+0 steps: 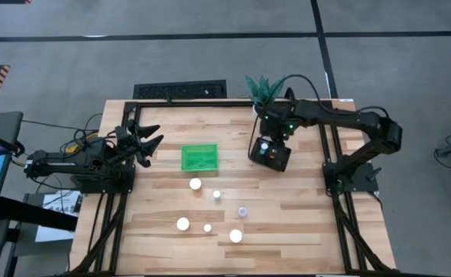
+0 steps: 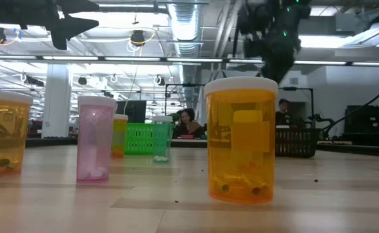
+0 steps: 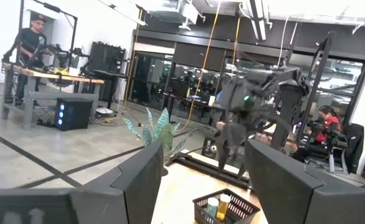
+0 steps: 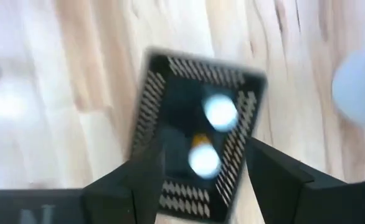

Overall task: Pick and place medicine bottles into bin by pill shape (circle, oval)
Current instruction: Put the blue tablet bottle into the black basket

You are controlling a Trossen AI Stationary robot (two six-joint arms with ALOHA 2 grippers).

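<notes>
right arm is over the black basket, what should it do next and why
Probably lift clear and head for one of the bottles still standing loose on the table, such as the nearest. The right gripper looks open and empty above the black basket, which already holds two bottles.

bright overhead light | ceiling glare, low view | right wrist view motion-blurred

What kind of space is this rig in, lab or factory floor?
Most likely a robotics lab or workshop, not a production line. The low view shows an open ceiling with exposed ducts, the left wrist view shows a person at a workbench strewn with equipment, and the wooden table stands on a bare concrete floor.
</notes>
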